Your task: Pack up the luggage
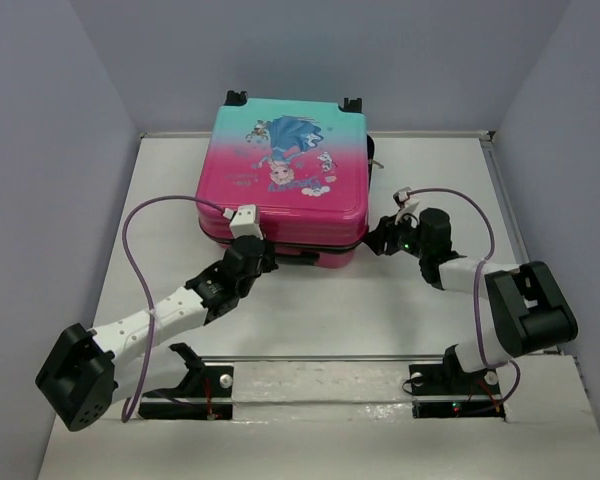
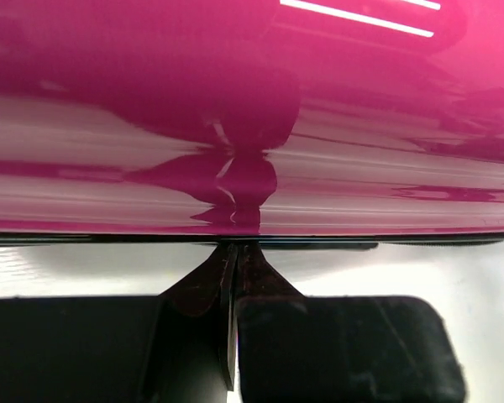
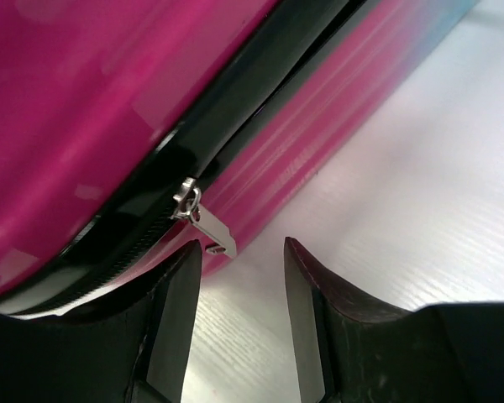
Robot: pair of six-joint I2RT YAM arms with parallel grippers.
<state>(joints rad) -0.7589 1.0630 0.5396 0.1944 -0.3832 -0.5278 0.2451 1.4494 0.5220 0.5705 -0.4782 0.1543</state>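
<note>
The luggage (image 1: 285,165) lies flat at the back middle of the table, pink-to-teal shell with the cartoon print facing up and its black wheels at the far end. My left gripper (image 1: 263,262) is shut, with its tips (image 2: 235,248) pressed against the lower edge of the pink front wall (image 2: 252,126). My right gripper (image 1: 375,238) is open at the suitcase's near right corner. In the right wrist view its jaws (image 3: 239,252) stand apart just below the silver zipper pull (image 3: 206,222), which hangs from the black zipper trim (image 3: 193,143). The pull is close to the left finger and not held.
The white table (image 1: 380,320) has a raised rim on the right (image 1: 505,200) and grey walls on three sides. The arm bases and black mounts (image 1: 195,385) sit at the near edge. A purple cable (image 1: 130,250) loops left of the left arm.
</note>
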